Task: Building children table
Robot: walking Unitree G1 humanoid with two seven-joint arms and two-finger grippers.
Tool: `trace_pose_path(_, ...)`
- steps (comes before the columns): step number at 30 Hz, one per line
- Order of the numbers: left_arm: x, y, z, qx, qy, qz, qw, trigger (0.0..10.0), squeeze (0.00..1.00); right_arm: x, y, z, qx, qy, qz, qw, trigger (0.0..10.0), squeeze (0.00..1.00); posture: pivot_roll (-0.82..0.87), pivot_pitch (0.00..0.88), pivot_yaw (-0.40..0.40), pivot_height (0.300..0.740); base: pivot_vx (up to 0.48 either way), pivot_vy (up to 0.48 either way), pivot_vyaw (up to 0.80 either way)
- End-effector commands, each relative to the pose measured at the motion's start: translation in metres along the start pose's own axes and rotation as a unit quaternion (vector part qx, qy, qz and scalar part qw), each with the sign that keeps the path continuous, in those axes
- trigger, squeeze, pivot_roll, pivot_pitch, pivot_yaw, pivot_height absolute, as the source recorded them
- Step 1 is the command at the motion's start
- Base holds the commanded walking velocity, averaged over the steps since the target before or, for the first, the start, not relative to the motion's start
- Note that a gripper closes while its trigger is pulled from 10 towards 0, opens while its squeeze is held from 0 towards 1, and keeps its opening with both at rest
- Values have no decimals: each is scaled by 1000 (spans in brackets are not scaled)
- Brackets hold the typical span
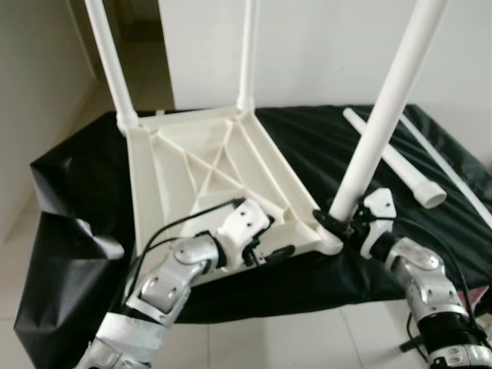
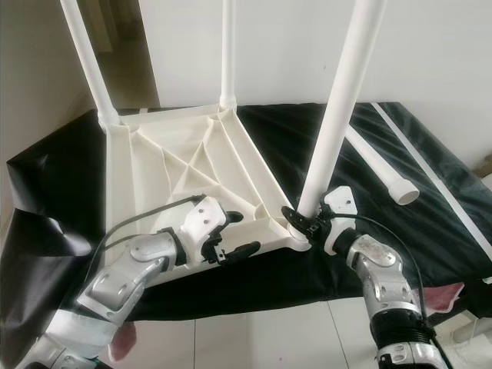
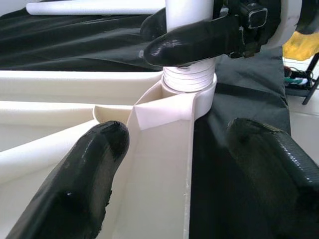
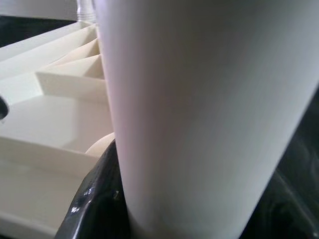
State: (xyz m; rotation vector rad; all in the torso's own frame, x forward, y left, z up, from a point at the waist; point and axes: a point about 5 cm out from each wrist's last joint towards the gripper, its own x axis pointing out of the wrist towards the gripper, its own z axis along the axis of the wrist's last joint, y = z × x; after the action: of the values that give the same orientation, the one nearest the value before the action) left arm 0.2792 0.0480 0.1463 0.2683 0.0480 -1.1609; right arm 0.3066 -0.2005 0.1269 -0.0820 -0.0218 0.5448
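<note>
A white plastic table top [image 1: 207,165] lies upside down on a black cloth [image 1: 323,142]. Two white legs [image 1: 108,54] [image 1: 247,46] stand in its far corners. A third leg [image 1: 384,108] stands tilted in the near right corner socket [image 3: 189,82]. My right gripper [image 1: 334,221] is shut on this leg's base, and the leg [image 4: 199,114] looms close in the right wrist view. My left gripper [image 2: 240,233] is open at the top's near edge. One of its fingers [image 3: 75,184] is inside the rim and the other is outside over the cloth. A loose leg [image 1: 392,161] lies to the right.
The black cloth drapes over a low surface whose front edge [image 1: 292,296] is just before me, with white floor tiles [image 1: 307,338] below. A thin white rod [image 2: 430,165] lies at the far right. A white wall [image 1: 323,46] stands behind. Something pink [image 2: 446,296] lies on the floor, right.
</note>
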Motion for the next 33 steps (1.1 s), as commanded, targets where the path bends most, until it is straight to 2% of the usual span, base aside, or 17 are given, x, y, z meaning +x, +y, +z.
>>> trace_pose_path(1, 0, 0, 0, 7, 4, -9, 1000, 10000, 0, -2, 1, -8, 14, 12, -31, 999, 10000, 0, 63, 0, -32, 740, 0, 0, 0)
trace_pose_path(12, -1, -1, -1, 2, 3, -5, 1000, 10000, 0, 7, 19, -4, 49, -6, -160, 986, 10000, 0, 67, 0, -35, 740, 0, 0, 0)
trace_pose_path(15, -2, -1, -1, 2, 4, -2, 1000, 10000, 0, 8, 25, -5, 62, -3, -219, 974, 10000, 0, 74, 0, -43, 740, 0, 0, 0)
trace_pose_path(16, -2, -1, -1, 2, 4, -2, 1000, 10000, 0, 8, 25, -5, 62, -3, -219, 974, 10000, 0, 74, 0, -43, 740, 0, 0, 0)
trace_pose_path(17, -2, -1, -1, 2, 3, -1, 1000, 10000, 0, 7, 26, -6, 70, 0, -240, 968, 10000, 0, 77, 0, -45, 740, 0, 0, 0)
trace_pose_path(18, -2, -1, 0, 2, 1, 2, 1000, 10000, 0, 5, 28, -8, 78, 7, -292, 953, 10000, 0, 84, 0, -51, 740, 0, 0, 0)
trace_pose_path(21, -2, -1, 0, 2, 1, 2, 1000, 10000, 0, 5, 28, -9, 78, 8, -307, 949, 10000, 0, 84, 0, -51, 740, 0, 0, 0)
trace_pose_path(22, -2, 0, 0, 0, 0, 4, 1000, 10000, 0, 4, 28, -9, 76, 9, -330, 941, 10000, 0, 84, 0, -53, 740, 0, 0, 0)
trace_pose_path(25, -3, 0, 1, -4, -4, 7, 1000, 10000, 0, 5, 35, -12, 112, 5, -385, 916, 10000, 0, 88, 0, -55, 740, 0, 0, 0)
trace_pose_path(30, -3, 0, 1, -4, -4, 8, 1000, 10000, 0, 8, 44, -10, 127, -1, -393, 911, 10000, 0, 92, 0, -56, 740, 0, 0, 0)
trace_pose_path(31, -2, 0, 1, -2, -4, 8, 1000, 10000, 0, 10, 47, -5, 125, -11, -376, 918, 10000, 0, 88, 0, -55, 740, 0, 0, 0)
trace_pose_path(32, -2, 0, 1, -2, -4, 8, 1000, 10000, 0, 10, 47, -5, 125, -11, -376, 918, 10000, 0, 88, 0, -55, 740, 0, 0, 0)
trace_pose_path(33, -1, 0, 1, -1, -4, 6, 1000, 10000, 0, 10, 48, -2, 126, -20, -362, 923, 10000, 0, 86, 0, -55, 740, 0, 0, 0)
